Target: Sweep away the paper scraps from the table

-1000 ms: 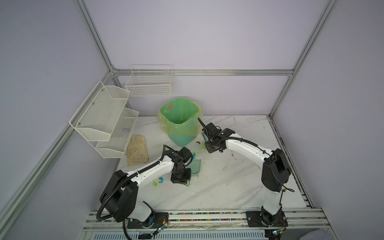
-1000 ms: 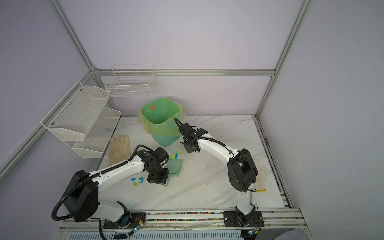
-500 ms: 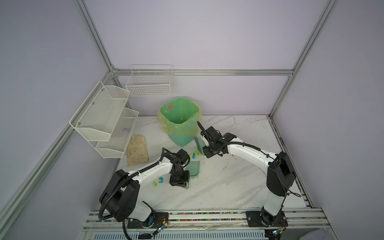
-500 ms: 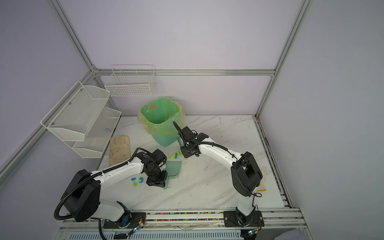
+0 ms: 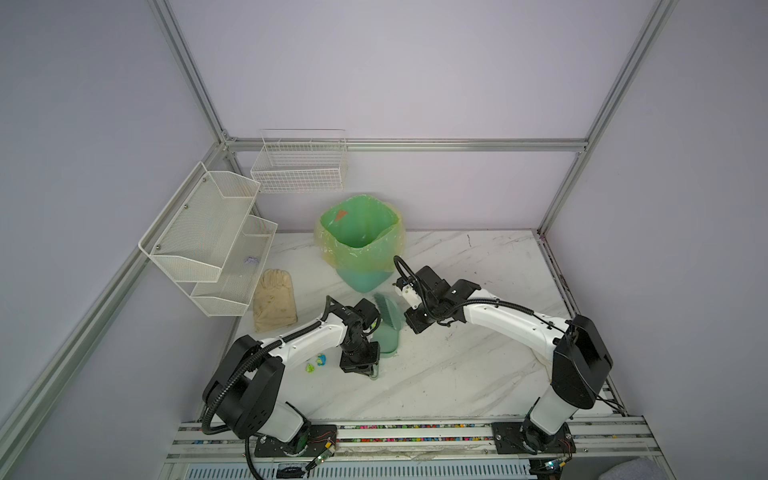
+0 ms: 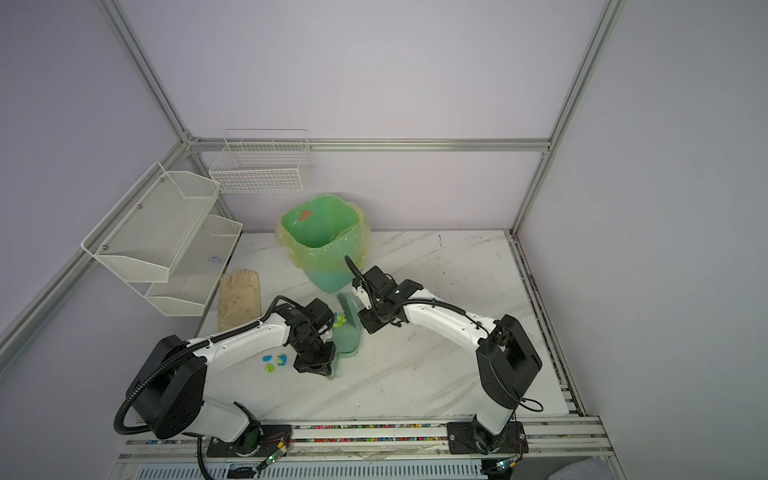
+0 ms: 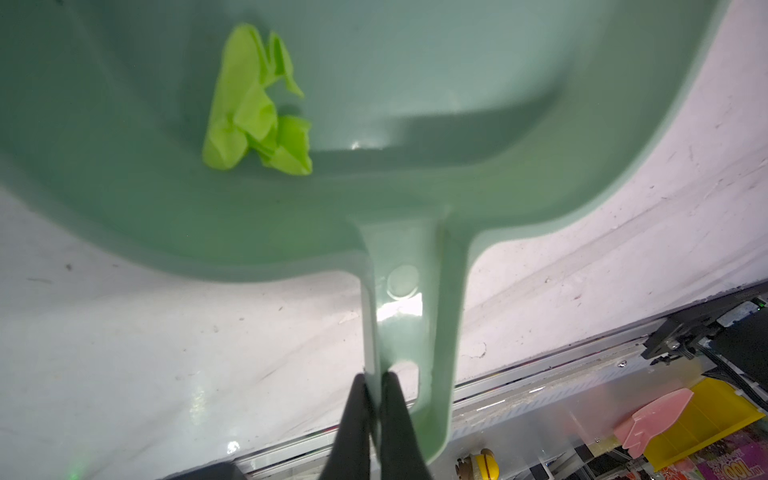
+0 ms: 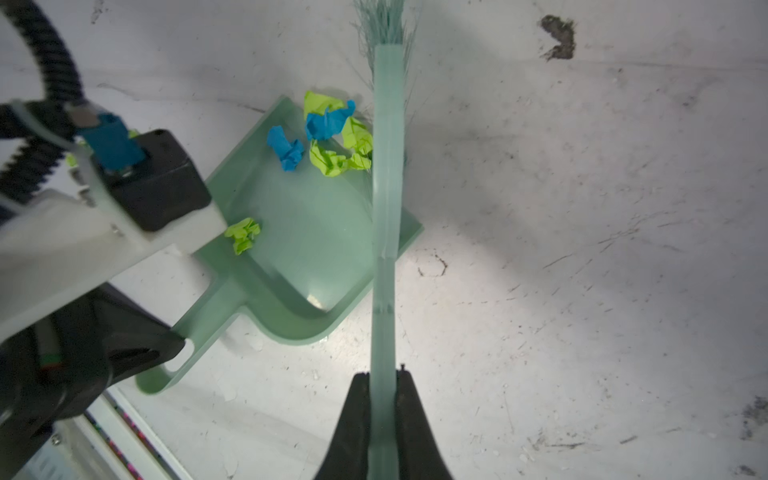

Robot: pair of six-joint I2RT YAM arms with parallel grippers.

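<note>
The left gripper [image 7: 374, 384] is clamped on the end of the handle of the mint-green dustpan [image 8: 299, 249]. The pan rests on the table [image 5: 478, 374], a white, grey-veined top boxed in by pale lilac walls and aluminium frame posts. On the left wall hangs a two-tier white mesh shelf [image 5: 208, 237], and a white wire basket [image 5: 299, 166] is mounted on the back wall. Below the shelf, a cream knitted glove [image 5: 274, 305] lies flat on the tabletop. Three loose paper scraps [image 6: 274, 361], blue and lime, sit on the table beside the left arm, near the pan's handle. Inside the pan, one lime wad [image 7: 257, 104] lies deep by the back wall, while a cluster of blue and lime wads [image 8: 328, 133] crowds the pan's lip against the bristles. Behind, a green bin [image 5: 361, 241] lined with a yellowish bag stands at the table's back. The right gripper [image 8: 384, 382] pinches the handle of the matching green brush [image 8: 388, 166], which lies across the pan's edge. To the right the surface is scuffed and scratched, with a dark stain [image 8: 559, 37]. A grooved rail [image 5: 415, 427] with coloured bits runs along the front edge.
</note>
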